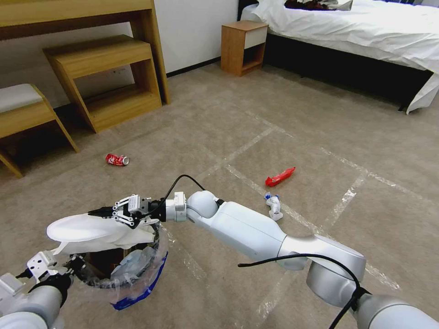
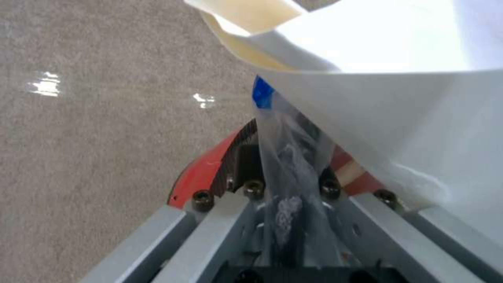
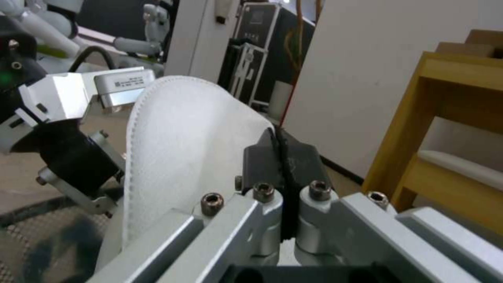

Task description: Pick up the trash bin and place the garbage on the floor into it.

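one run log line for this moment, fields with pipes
left gripper: shut on trash bin rim | right gripper: shut on white slipper over bin | red can on floor

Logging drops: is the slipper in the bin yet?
Not yet. The slipper lies flat above the bin, pinched in the right hand.
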Tool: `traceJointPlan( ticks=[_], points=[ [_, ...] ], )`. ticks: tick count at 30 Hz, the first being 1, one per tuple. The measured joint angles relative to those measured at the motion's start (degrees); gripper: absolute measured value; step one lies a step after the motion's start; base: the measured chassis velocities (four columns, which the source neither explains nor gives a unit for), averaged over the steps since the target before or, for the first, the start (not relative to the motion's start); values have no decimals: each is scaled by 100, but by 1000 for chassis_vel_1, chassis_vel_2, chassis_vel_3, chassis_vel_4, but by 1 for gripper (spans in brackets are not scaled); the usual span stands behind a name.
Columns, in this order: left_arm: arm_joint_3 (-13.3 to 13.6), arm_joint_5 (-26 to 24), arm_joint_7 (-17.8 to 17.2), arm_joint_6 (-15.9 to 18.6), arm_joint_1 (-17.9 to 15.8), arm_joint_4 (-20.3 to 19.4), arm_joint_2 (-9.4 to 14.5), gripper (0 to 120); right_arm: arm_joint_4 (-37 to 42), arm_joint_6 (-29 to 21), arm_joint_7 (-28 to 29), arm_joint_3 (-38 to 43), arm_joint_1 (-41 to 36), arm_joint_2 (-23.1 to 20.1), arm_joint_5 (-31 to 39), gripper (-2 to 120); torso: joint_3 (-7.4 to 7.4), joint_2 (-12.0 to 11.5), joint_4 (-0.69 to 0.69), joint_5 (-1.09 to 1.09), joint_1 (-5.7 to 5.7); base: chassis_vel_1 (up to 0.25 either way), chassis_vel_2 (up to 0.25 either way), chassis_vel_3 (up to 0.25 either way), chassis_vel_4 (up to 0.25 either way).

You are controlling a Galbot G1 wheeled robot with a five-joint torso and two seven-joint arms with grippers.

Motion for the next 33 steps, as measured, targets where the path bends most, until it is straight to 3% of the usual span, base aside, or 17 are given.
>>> traceJointPlan(
  ticks=[13,33],
  points=[
    [-29,-14,-17,-8,-10,32,29,0,-126,-64,81,244,-386,345,-90,0,0,0,1,0,0,0,0,0,0],
    [-67,-80,-95,-29,-65,56,87,0,-190,-81,190,48,-1001,373,-197,0,0,0,0,1,0,0,0,0,0]
  ],
)
